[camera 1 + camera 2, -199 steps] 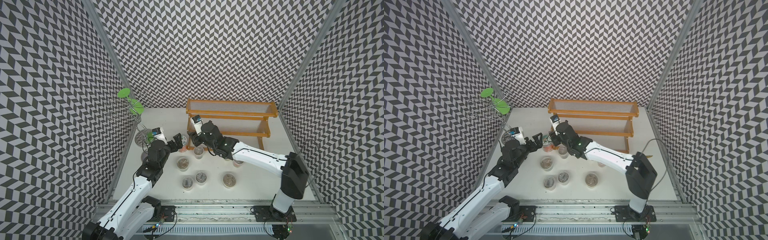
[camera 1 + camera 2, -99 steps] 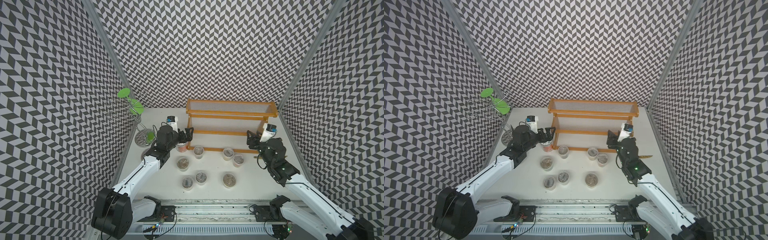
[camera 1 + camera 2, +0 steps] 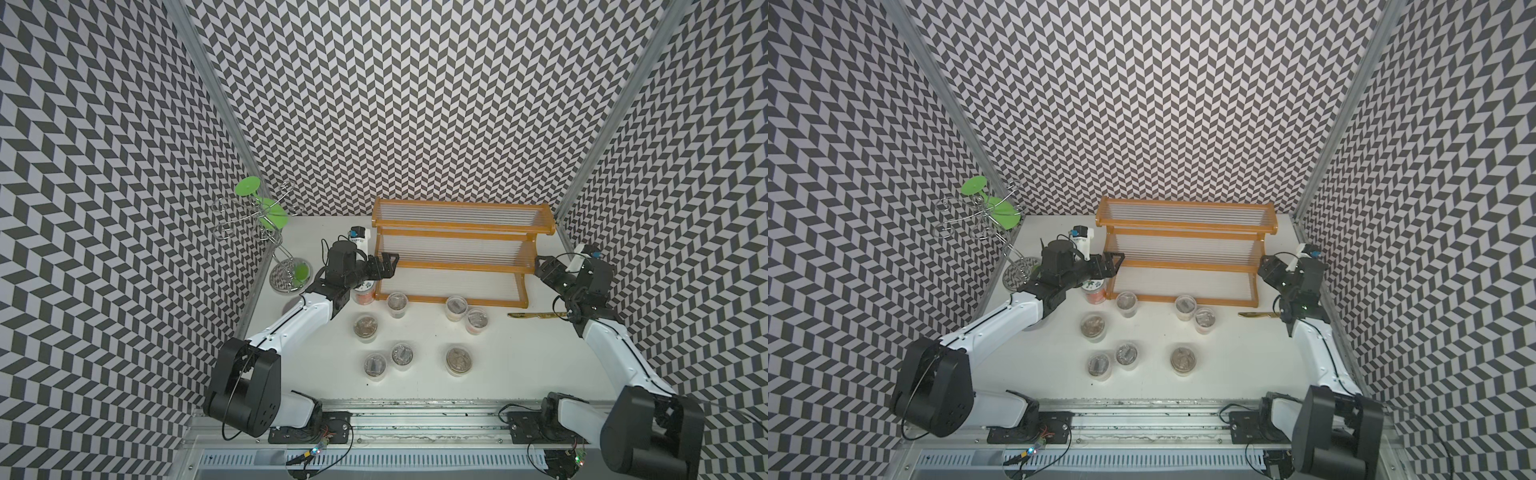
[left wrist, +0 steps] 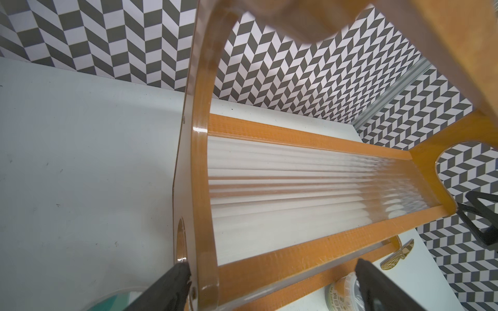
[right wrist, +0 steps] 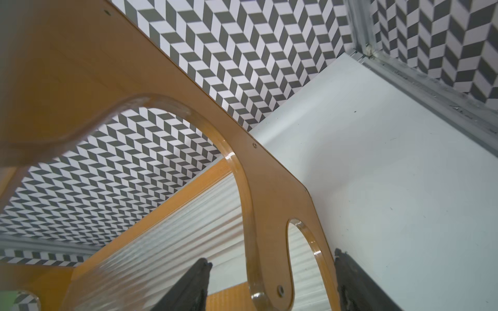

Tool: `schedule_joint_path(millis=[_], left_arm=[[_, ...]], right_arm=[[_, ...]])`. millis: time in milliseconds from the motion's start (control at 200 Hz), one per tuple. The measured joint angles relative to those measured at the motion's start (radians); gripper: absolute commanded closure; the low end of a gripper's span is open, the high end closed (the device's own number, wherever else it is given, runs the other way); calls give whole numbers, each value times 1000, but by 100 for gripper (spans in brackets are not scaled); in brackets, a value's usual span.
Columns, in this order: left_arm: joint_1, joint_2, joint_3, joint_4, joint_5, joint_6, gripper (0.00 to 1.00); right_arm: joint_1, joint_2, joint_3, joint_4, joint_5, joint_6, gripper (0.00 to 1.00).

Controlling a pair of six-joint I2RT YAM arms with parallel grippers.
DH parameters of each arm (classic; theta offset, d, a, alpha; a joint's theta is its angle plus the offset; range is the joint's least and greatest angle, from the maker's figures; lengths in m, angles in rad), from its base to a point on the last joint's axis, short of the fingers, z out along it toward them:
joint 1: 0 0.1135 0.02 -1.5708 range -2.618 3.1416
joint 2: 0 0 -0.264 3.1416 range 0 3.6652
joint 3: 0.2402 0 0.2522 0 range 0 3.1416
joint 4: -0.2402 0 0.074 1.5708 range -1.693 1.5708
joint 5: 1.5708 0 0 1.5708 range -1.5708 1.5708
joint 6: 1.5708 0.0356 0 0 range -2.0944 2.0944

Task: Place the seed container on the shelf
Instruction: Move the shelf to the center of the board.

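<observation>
- Orange-brown wood frames your shelf (image 3: pixel 457 266), which stands at the back of the white table (image 3: pixel 519 374).
- Your left gripper (image 3: pixel 384 266) is at the shelf's left end with its jaws spread wide. In the left wrist view one finger (image 4: pixel 172 282) is outside the end panel and the other is past it.
- Your right gripper (image 3: pixel 546 270) is at the shelf's right end, jaws parted, with that end panel between them. You cannot tell whether either pad touches the panel.
- Small clear jars (image 3: pixel 397 303) all stand on the table in front of the shelf. You cannot tell from here which one holds the seeds.
- One orange-filled jar (image 3: pixel 365 296) sits just beside the shelf's front left corner, below your left gripper.
- A gold flat piece (image 3: pixel 536 316) lies near your right arm.
- A wire stand (image 3: pixel 270 224) with green discs stands by the left wall.
</observation>
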Motion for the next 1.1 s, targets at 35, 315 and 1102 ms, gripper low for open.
schedule_joint_path(millis=[35,315,1102], left_arm=[[0,6,0,3,4,-1,0],[8,109,48,33,4,-5,11],[37,57,11,-23,-18,-48,21]], right_arm=[[-3,35,24,4,-29,-3,28],[-9,243,122,76,-252,-16,35],[41,433,282,137,-317,-67,34]])
